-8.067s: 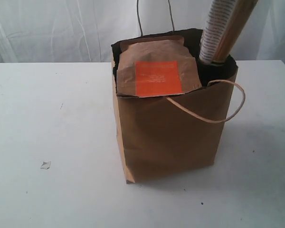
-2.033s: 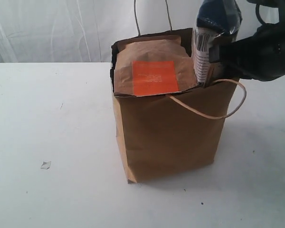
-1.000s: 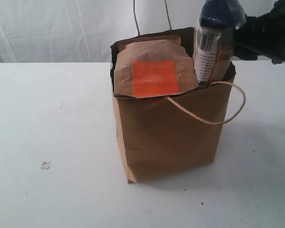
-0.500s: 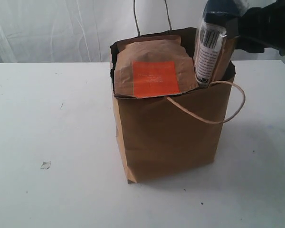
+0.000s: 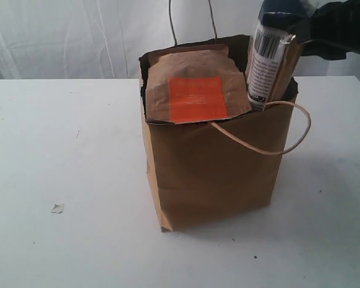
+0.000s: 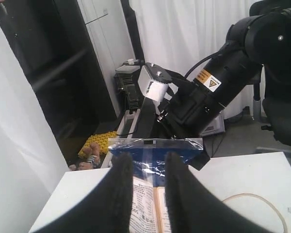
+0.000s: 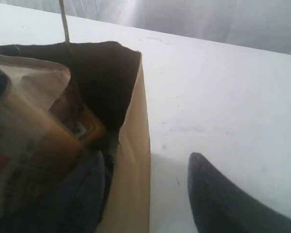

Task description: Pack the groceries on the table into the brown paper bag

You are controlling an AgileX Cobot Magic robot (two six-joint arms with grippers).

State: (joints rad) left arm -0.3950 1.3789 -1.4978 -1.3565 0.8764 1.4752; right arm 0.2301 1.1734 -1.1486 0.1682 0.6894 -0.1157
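**While the pasta packet [image 5: 265,60] juts out**

Exterior: it leans in a corner of the brown paper bag [image 5: 216,168]. Left wrist: left pincer [image 6: 148,160] narrowly frames it; pinching or not, you cannot tell. Right wrist: right pincer [image 7: 145,158] spread astride the bag wall. Likely light, slick, brittle; grip just under its blue end.

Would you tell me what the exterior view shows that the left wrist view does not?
Only the exterior view shows the sides of the brown paper bag and the orange-labelled pouch. Only the left wrist view shows the dark fingers of the left gripper and an arm's warning sticker. Both show the pasta packet and a twine handle.
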